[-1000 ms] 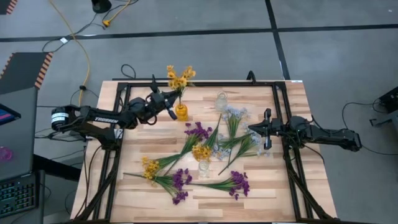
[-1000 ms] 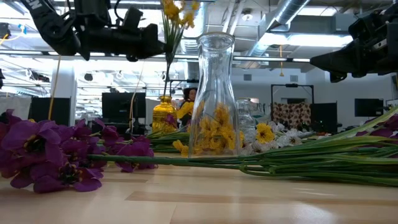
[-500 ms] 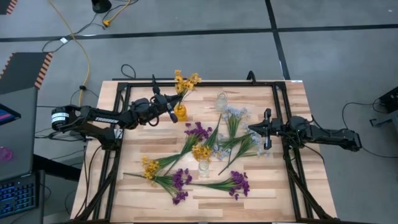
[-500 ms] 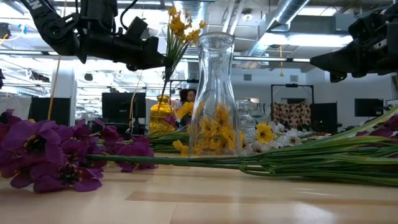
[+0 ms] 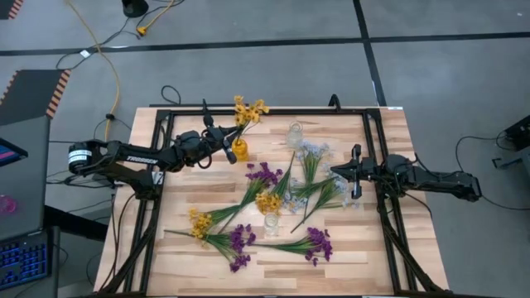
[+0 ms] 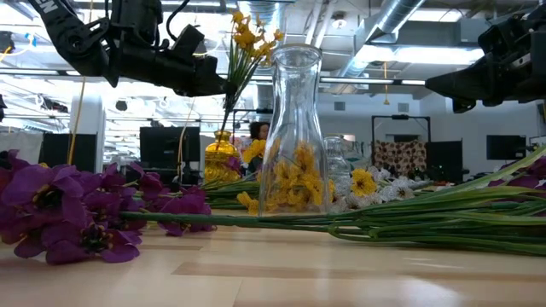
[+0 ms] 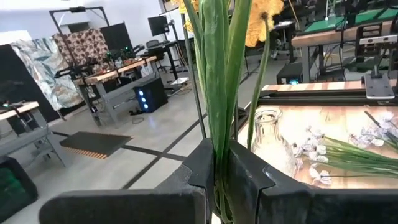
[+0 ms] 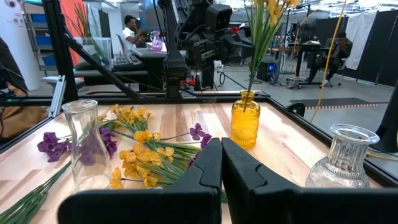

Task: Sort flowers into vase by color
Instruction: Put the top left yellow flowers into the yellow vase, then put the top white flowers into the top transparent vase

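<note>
A yellow flower sprig [image 5: 248, 108] stands in the amber vase [image 5: 240, 151] at the table's far left, blossoms up. My left gripper [image 5: 228, 145] is shut on its green stems just above the vase mouth. My right gripper [image 5: 334, 172] hangs shut and empty over the table's right side, beside the white-blue flowers [image 5: 313, 152]. Purple flowers [image 5: 263, 175] and yellow flowers [image 5: 267, 201] lie flat in the middle of the table. One clear vase [image 5: 295, 134] stands at the far side. Another [image 5: 272, 223] stands near the middle. My left gripper pinches the sprig's bundled green stems [image 7: 219, 134] between its two fingers, partway up, above the vase's mouth [image 6: 224, 135]. The fingers come level from the table's left and lie across the stems. The lower stem ends sit inside the amber vase, and the sprig leans toward the table's right.
More purple flowers [image 5: 241, 242] [image 5: 317, 242] and a yellow sprig [image 5: 199, 223] lie near the front edge, with long stems crossing the middle. A black rail frame [image 5: 368, 149] runs around the tabletop. People sit in the room beyond [image 8: 130, 28].
My left gripper has tipped and sunk a little over the amber vase, still shut on the stems. The yellow sprig has dropped lower into the vase, and its blossoms have swung toward the table's right. In the last half second nothing has moved.
</note>
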Controlling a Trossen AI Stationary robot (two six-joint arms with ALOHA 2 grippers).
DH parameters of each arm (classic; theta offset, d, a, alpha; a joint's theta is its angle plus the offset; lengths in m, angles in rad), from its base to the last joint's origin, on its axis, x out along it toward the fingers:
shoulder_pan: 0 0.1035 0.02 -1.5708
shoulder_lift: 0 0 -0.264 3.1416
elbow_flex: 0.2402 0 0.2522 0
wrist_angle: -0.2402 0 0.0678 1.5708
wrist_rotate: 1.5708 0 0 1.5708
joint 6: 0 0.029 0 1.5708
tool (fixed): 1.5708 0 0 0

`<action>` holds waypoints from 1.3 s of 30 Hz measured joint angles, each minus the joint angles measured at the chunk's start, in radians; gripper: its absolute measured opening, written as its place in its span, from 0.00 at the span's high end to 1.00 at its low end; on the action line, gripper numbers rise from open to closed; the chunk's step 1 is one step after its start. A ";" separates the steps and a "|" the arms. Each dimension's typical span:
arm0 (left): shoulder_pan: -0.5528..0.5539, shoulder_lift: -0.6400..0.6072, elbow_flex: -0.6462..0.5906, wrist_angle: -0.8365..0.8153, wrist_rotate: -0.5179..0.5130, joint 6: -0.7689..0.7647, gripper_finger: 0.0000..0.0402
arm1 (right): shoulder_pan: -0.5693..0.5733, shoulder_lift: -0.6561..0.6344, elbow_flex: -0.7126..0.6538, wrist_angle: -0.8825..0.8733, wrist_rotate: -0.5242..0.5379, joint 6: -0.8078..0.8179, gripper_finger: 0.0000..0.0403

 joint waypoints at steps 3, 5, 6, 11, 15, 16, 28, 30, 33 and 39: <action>0.000 0.000 0.000 -0.016 0.000 -0.001 0.94 | 0.000 0.000 0.000 0.000 0.000 0.000 0.92; 0.000 0.000 0.000 -0.024 -0.001 -0.001 0.92 | 0.000 0.000 0.000 0.000 0.000 0.000 0.92; 0.000 0.000 0.000 -0.024 -0.004 -0.001 0.91 | 0.000 0.000 0.000 0.000 0.000 0.000 0.92; 0.000 0.000 0.000 -0.024 -0.011 0.003 0.79 | 0.000 0.000 0.000 0.000 0.000 0.000 0.92; 0.000 0.000 0.000 -0.024 -0.028 -0.004 0.67 | 0.000 0.000 0.000 0.000 0.000 0.000 0.92; 0.000 0.000 0.001 -0.024 -0.036 -0.011 0.64 | 0.000 0.000 0.000 0.000 0.000 0.000 0.92; -0.013 -0.062 0.003 -0.119 -0.086 -0.105 0.42 | 0.000 0.000 0.000 0.000 0.000 0.000 0.92; -0.023 -0.096 0.003 -0.166 -0.079 -0.106 0.41 | 0.000 0.000 0.000 0.000 0.000 0.000 0.92; -0.038 -0.162 0.003 -0.250 -0.078 -0.107 0.41 | 0.000 0.000 0.000 0.001 0.000 0.000 0.92; -0.061 -0.330 0.003 -0.434 -0.079 -0.130 0.41 | 0.000 0.000 0.000 0.035 0.022 0.087 0.89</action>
